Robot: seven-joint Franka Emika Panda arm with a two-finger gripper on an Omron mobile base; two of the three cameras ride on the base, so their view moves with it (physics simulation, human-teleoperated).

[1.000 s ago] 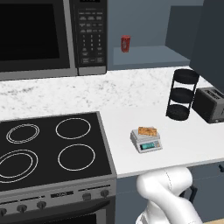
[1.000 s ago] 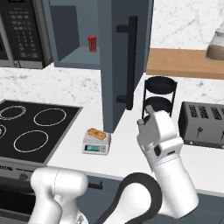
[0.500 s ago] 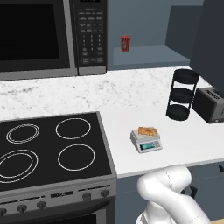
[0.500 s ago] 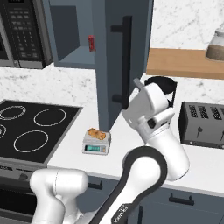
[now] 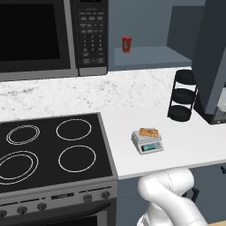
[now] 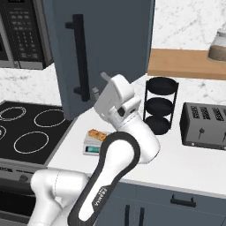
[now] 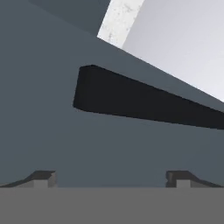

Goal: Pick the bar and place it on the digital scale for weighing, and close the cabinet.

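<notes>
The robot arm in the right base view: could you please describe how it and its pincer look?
The arm is glossy white with rounded, tubular links and dark, nearly black bands at its joints. Small white lettering runs along one dark band low on the arm. The hand is a boxy white block. In the hand view, the pincer shows two small dark grey fingertips with stepped ends. No loose cables show.

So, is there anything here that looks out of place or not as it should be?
Only the cabinet: its door stands swung out over the counter, not closed. The open gripper faces the door near its black handle. The bar lies flat on the digital scale; nothing is spilled or damaged.
</notes>
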